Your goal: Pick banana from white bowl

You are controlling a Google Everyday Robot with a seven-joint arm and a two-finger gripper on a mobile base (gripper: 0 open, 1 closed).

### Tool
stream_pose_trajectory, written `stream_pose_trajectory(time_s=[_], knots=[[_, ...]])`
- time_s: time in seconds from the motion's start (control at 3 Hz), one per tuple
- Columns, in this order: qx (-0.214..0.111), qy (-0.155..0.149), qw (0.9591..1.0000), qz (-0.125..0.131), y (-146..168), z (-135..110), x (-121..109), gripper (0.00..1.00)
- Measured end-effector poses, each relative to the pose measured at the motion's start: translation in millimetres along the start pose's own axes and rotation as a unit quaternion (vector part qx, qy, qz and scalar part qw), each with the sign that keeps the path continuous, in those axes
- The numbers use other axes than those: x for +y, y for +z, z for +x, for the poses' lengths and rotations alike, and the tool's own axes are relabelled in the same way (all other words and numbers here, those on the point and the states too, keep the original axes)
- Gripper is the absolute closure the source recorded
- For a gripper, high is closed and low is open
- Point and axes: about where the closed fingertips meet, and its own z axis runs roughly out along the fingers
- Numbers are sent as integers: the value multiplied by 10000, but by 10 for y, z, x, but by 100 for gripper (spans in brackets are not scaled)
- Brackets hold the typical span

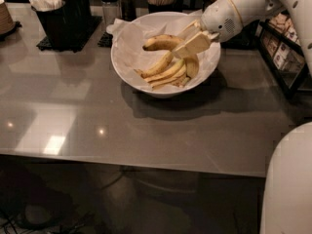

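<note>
The white bowl [127, 77] stands on the grey table, lined with crinkled white paper. The banana [162, 42], thick and curved with a dark left tip, is raised above the other fruit in the upper part of the bowl. My gripper [189, 38] reaches in from the right over the bowl's right side and is shut on the banana's right end, with one cream finger [194, 45] in front of it. Several slimmer yellow bananas [168, 72] lie joined at the bottom of the bowl.
A black caddy with white packets [61, 13] stands at the back left, with dark shakers [119, 1] behind the bowl. A shelf with goods [285, 48] is at the right. The robot's white body [287, 189] fills the lower right corner.
</note>
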Motion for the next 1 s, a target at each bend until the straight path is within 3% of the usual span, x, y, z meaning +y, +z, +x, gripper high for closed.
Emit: stream_pose_trajectory(time_s=[0.33,1.0], knots=[[454,56,9988,172,-159,-91,77,100],[1064,578,9926,48,-189,168,295,100]])
